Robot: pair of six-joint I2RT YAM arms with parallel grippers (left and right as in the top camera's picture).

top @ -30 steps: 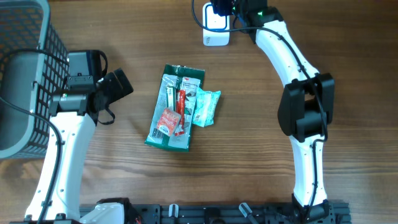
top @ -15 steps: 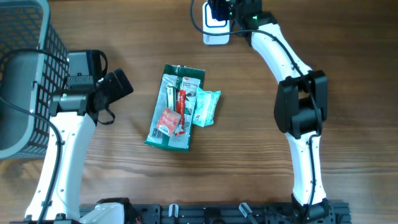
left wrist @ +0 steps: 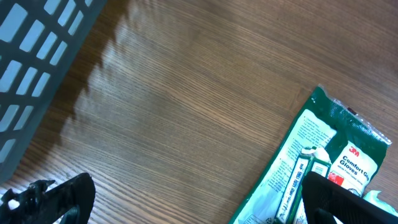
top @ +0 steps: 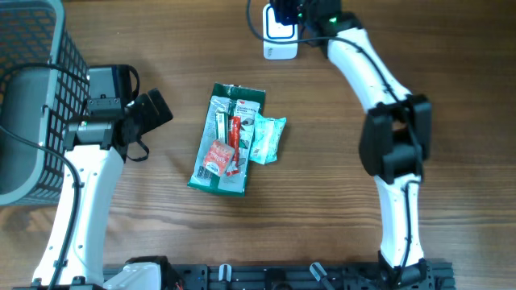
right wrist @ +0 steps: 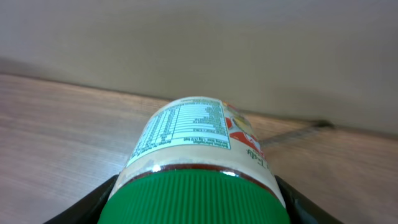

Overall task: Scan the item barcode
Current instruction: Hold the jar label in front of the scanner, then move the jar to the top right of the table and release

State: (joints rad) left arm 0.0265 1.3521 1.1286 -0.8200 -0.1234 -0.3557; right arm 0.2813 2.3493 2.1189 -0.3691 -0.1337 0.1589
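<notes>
**Right arm.** I am quickly moving the right gripper (top: 284,14) at the far edge of the table (top: 322,177), its jaws pinching a jar (right wrist: 189,140) at about half their spread. In the wrist view the dark fingers (right wrist: 93,205) are pressing on either side of the jar just behind its green ribbed lid (right wrist: 196,199). The lid is pointing towards the camera and the printed nutrition panel is facing upward. From overhead the gripper's fingers and the jar are out of view, just past the white scanner (top: 280,50), so I cannot tell whether jar and scanner are touching.

**Left arm.** I am resting the left gripper (top: 155,109) with its jaws spread wide and gripping nothing, well above the bare wood.

**Surroundings.** A green pack of gloves (top: 224,141) is lying flat near the middle of the table, to the right of the left gripper. A small teal packet (top: 268,138) is touching its right edge. A grey mesh basket (top: 36,48) is standing at the far left corner.
</notes>
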